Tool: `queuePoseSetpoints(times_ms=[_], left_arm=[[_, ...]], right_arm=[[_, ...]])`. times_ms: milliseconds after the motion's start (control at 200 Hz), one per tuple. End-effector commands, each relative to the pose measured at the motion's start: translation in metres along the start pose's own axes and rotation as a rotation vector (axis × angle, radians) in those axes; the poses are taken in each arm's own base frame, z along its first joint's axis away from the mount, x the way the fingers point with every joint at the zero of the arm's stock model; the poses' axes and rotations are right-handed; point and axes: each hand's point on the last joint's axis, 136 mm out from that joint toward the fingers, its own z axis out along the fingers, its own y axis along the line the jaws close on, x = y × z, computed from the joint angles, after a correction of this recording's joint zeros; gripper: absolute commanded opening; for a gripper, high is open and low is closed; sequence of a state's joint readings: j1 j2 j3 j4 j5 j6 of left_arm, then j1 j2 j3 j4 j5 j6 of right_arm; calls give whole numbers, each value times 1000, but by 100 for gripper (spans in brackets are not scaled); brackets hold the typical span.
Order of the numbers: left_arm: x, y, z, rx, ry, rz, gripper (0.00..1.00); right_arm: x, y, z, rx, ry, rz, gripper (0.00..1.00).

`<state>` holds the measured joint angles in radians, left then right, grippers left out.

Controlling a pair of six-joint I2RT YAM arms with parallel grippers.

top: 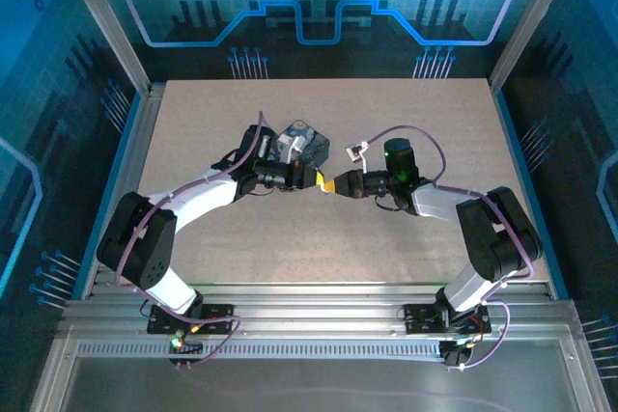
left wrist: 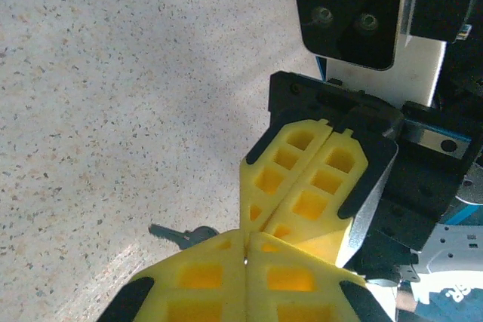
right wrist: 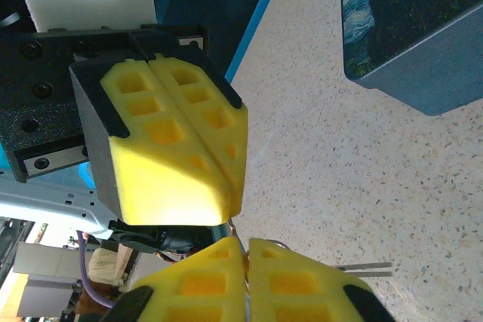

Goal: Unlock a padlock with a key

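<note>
- Padlock position is something you cannot tell for sure: only a thin sliver of metal (right wrist: 235, 229) shows, right where the two sets of fingertips meet.
- Your key (left wrist: 183, 236) is grey and sticks out sideways from just beside that meeting point, well above the table (top: 435, 113). From the right wrist you see it as thin metal strips (right wrist: 364, 267) with a small ring (right wrist: 276, 245) at the inner end. It is held up in the air, not resting on the surface.
- Your left gripper (top: 318, 180) has its yellow fingers (left wrist: 204, 280) pressed flat together, with no gap at the seam. What it pinches, if anything, you cannot tell.
- Your right gripper (top: 334, 185) also has its fingers (right wrist: 294, 280) closed, with only a hairline slit between them.
- The two grippers point at each other tip to tip, touching or nearly so, near the middle of the table.
- The box (top: 299, 142), dark with a blue-and-yellow swirl picture, lies just beyond the left gripper, apart from the fingertips.
- Both arms reach inward from the near edge, bent at the elbows.
</note>
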<state>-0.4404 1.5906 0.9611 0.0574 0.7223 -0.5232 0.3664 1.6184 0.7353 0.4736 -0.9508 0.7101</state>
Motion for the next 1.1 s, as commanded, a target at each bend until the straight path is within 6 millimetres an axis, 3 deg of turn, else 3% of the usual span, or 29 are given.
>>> queuePoseSetpoints(times_ms=[0, 120, 380, 795, 1095], left_arm=[[-5, -6, 1, 24, -3, 25, 0], [-7, -10, 0, 38, -12, 24, 0], [-10, -15, 1, 76, -13, 17, 0], [-15, -14, -6, 103, -46, -12, 0], [-16, -14, -8, 111, -55, -17, 0]], right_arm=[[-7, 10, -2, -21, -10, -38, 24], [-12, 13, -12, -2, -55, -58, 41], [-18, 17, -10, -13, -67, -102, 46], [-9, 22, 2, -70, -35, -115, 34], [-12, 25, 3, -77, -41, -117, 18]])
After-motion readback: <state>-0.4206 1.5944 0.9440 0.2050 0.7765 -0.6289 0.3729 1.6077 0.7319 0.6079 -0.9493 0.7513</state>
